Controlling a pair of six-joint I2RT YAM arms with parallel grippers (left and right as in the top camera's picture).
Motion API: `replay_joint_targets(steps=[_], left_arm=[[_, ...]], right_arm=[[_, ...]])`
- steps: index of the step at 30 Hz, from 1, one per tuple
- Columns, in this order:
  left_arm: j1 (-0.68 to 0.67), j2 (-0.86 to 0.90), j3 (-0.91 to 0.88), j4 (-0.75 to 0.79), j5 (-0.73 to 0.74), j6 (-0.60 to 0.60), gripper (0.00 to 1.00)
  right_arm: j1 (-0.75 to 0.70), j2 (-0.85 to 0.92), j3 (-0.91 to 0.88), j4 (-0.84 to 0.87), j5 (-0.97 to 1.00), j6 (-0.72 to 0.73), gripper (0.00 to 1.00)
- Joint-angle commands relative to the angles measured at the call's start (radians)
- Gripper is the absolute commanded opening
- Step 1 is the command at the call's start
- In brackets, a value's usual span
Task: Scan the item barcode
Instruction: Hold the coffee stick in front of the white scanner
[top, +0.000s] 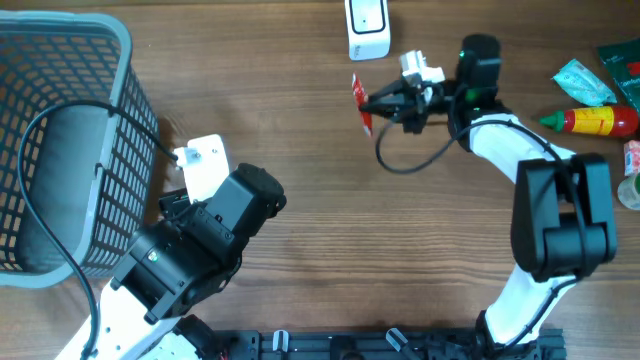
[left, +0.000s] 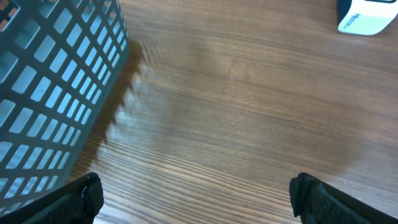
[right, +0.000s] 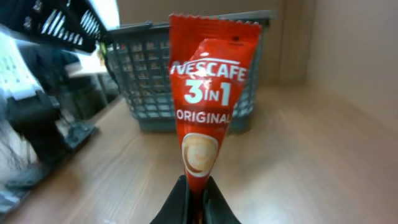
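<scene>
**Right tool holds the coffee pack by the scanner**

The right tool (right: 198, 194) is shut tight on a red coffee pack (right: 202, 112). It pinches the pack at one thin end. In the wrist pic the pack stands straight up from the jaws. You can read "Nescafe 3 in 1 Original" on the front, w/ a little cup pic under the words. No barcode shows on this side.

From above, the pack is at the far-middle part of the counter (top: 300, 240). It sits just near the white scanner (top: 367, 28) but does not touch it. The scanner is at the far edge.

The left tool (left: 196, 199) is wide open & holds nothing. Its two black fingers hang over bare wood, next to the gray basket (top: 60, 150). The basket is on the left side, w/ a black wire going over its rim.

Far to the right, well apart from the pack, there is a red & yellow sauce bottle (top: 595, 121) lying down. A green pack (top: 585, 82) is just beside it.
</scene>
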Motion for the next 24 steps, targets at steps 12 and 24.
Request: replay_joint_targets(steps=[12,24], left_arm=[[-0.003,0.003,0.001,0.000,-0.010,-0.013,1.00],[-0.003,0.003,0.001,0.000,-0.010,-0.013,1.00]], right_arm=[[0.002,-0.158,0.012,1.080,-0.059,0.318,0.05],[0.024,-0.210,0.013,1.081,-0.061,-0.156,0.04]])
